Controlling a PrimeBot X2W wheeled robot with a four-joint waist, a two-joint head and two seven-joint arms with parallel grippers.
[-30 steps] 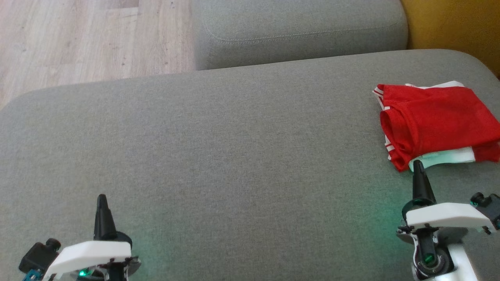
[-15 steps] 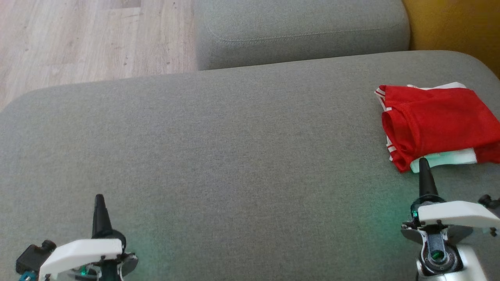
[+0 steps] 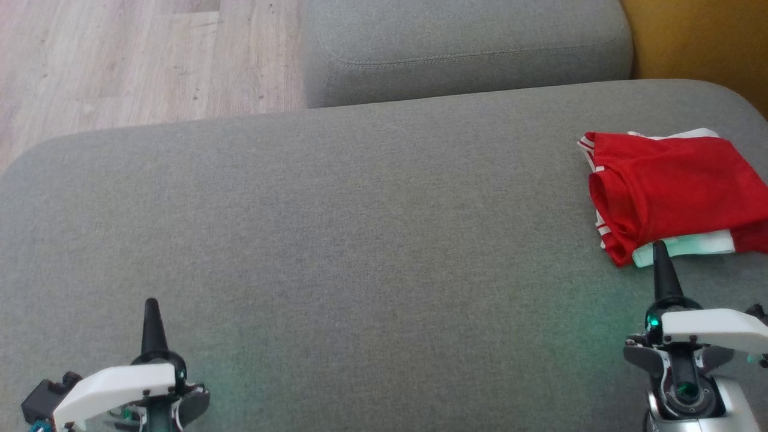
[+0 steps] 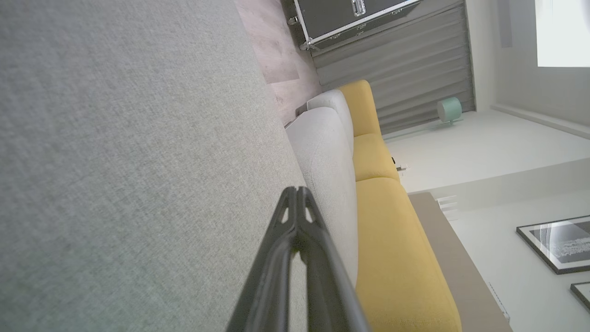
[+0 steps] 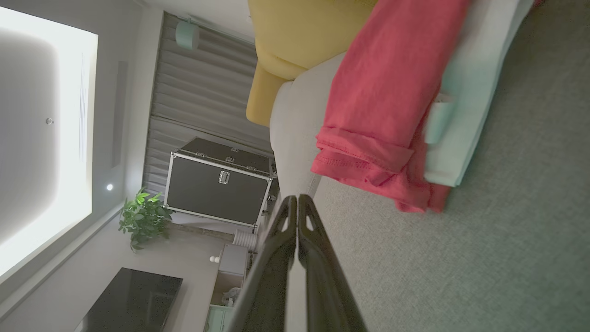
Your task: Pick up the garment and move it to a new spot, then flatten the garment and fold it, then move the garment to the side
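Observation:
A folded red garment [image 3: 672, 186] with white trim lies at the right edge of the grey sofa seat [image 3: 360, 228]. In the right wrist view the garment [image 5: 392, 106] fills the upper right, its folded layers stacked. My right gripper [image 3: 659, 247] is shut and empty, its tip just short of the garment's near white edge; its fingertips [image 5: 297, 199] are pressed together. At the lower left my left gripper [image 3: 150, 303] hovers shut and empty over bare seat, far from the garment, with its fingertips [image 4: 295, 191] closed.
A grey cushion [image 3: 462, 48] sits behind the seat, with a yellow sofa part [image 3: 702, 42] at the top right. Wooden floor [image 3: 138, 60] shows beyond the seat's far left edge. A black case [image 5: 216, 182] and a plant [image 5: 143, 216] stand in the room.
The camera has shifted a little, sliding the picture down and right. Both grippers sit at about the same height in the head view; the right one has moved a bit to the right, still by the garment's near edge.

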